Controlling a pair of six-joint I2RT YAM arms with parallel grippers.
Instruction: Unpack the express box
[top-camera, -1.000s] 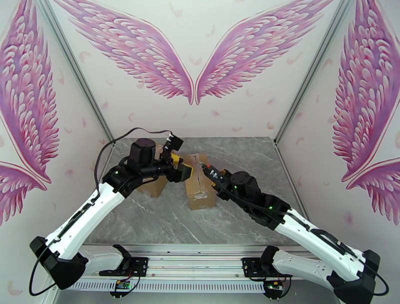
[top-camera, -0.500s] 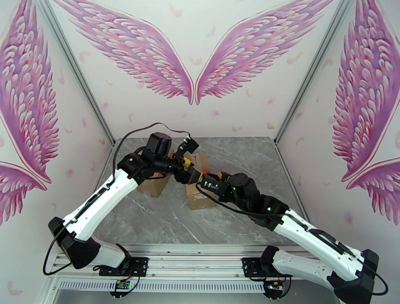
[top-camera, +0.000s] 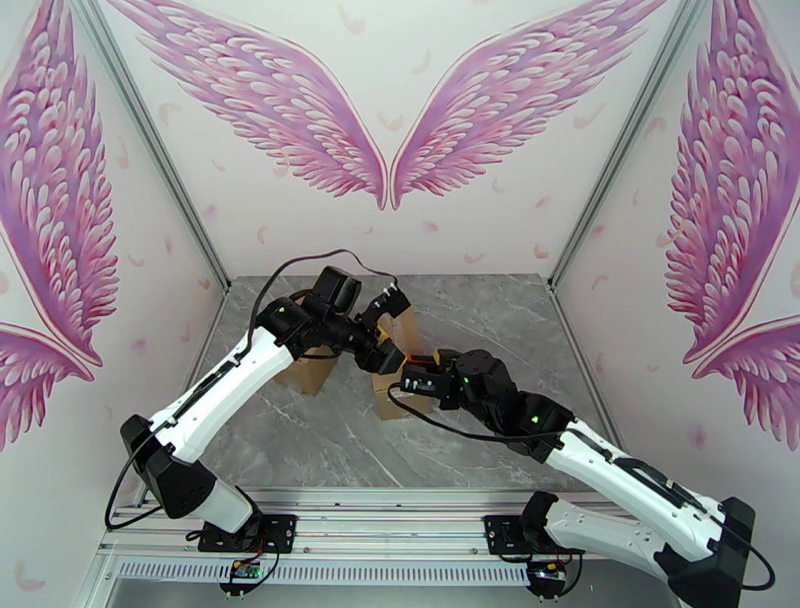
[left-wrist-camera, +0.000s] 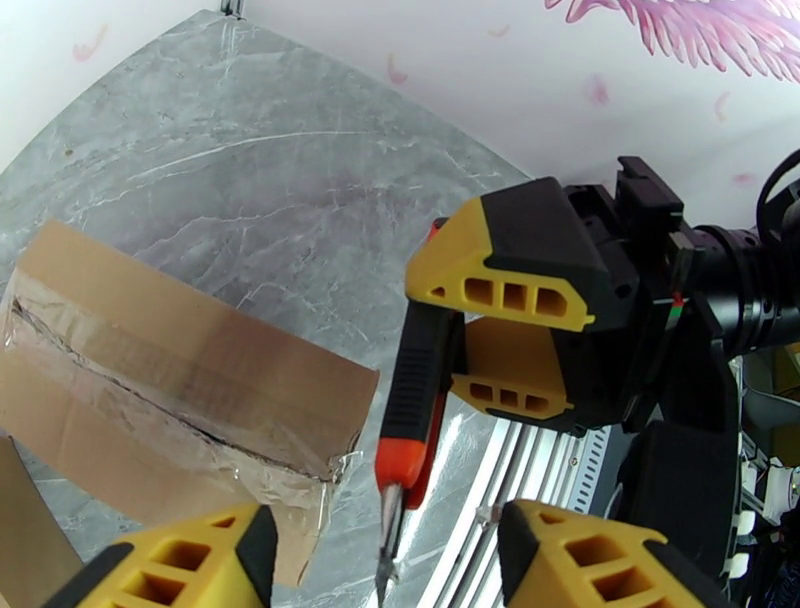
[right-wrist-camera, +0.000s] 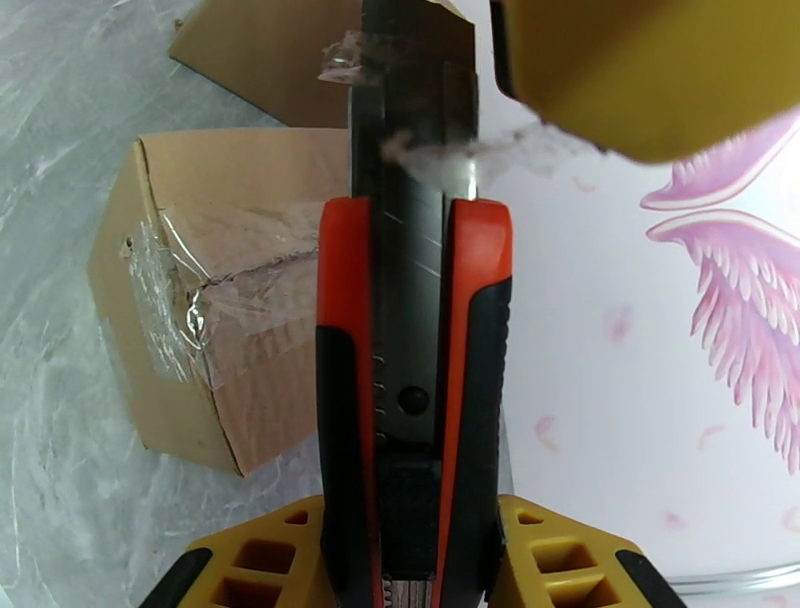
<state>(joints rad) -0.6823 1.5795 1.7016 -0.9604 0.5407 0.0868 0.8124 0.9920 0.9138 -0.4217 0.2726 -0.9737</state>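
Note:
The express box (top-camera: 402, 400), brown cardboard with clear tape, stands mid-table under both grippers. In the left wrist view its taped top (left-wrist-camera: 170, 380) shows a dark slit along the seam. My right gripper (top-camera: 412, 380) is shut on an orange-and-black utility knife (right-wrist-camera: 410, 330), which it holds by the handle (left-wrist-camera: 415, 400). The blade points toward my left gripper (top-camera: 388, 352). That gripper (left-wrist-camera: 385, 548) is open, with a yellow finger (left-wrist-camera: 210, 565) on either side of the blade tip and no contact visible. One left finger (right-wrist-camera: 640, 70) hangs just past the blade's end.
A second cardboard box (top-camera: 308, 372) sits left of the express box, partly under the left arm. A taped box corner (right-wrist-camera: 230, 330) lies close to the knife's left side. The grey marble table (top-camera: 480, 310) is walled on three sides.
My left arm has swung right and forward, bringing its gripper up to the knife's blade end, with its jaws narrowing. My right gripper has stayed mid-table with the knife.

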